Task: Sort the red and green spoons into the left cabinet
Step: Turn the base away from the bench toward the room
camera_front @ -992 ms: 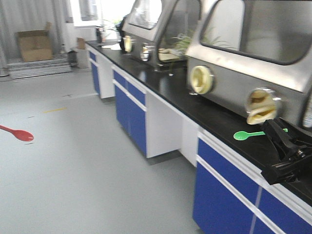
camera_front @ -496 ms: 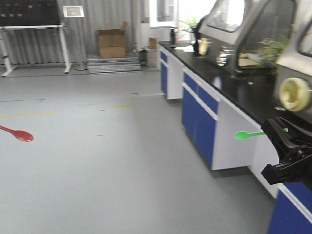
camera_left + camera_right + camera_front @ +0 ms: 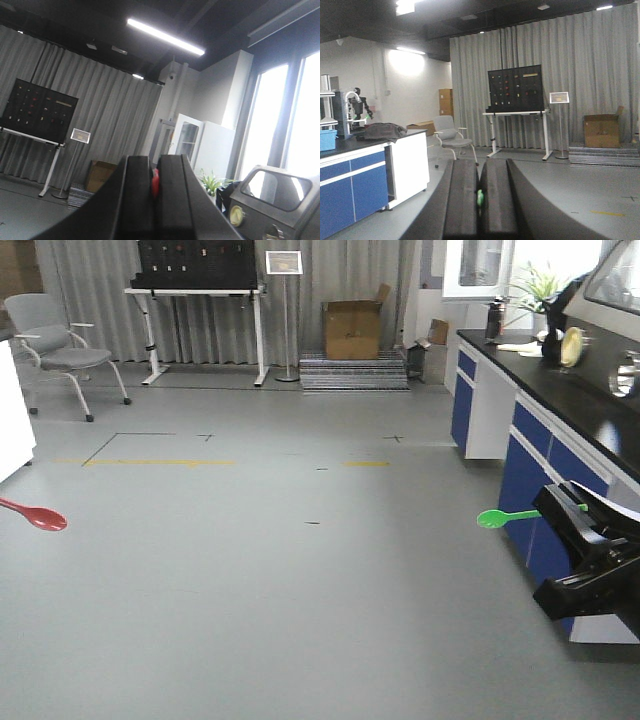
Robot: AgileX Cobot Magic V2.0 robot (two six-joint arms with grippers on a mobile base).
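The red spoon [image 3: 35, 515] pokes in from the left edge of the front view, bowl pointing right, held in the air; my left gripper itself is outside that view. In the left wrist view my left gripper [image 3: 155, 172] is shut on the red spoon [image 3: 155, 181], a red sliver between the black fingers. The green spoon [image 3: 505, 516] sticks out leftward from my right gripper [image 3: 575, 512] at the right of the front view. In the right wrist view my right gripper [image 3: 480, 177] is shut on the green spoon [image 3: 480, 198]. The left cabinet just shows at the left edge of the front view.
A blue-and-white lab bench [image 3: 535, 465] with a black top runs along the right. A grey chair [image 3: 60, 350], a black board on a stand [image 3: 195, 285], a sign stand [image 3: 284, 310] and a cardboard box [image 3: 352, 330] line the far curtain. Open grey floor [image 3: 280, 570] lies ahead.
The whole view has swung left: the bench and glove boxes slid off to the right, and the open floor, chair and curtain wall came into sight. Both spoons keep their places in the frame.
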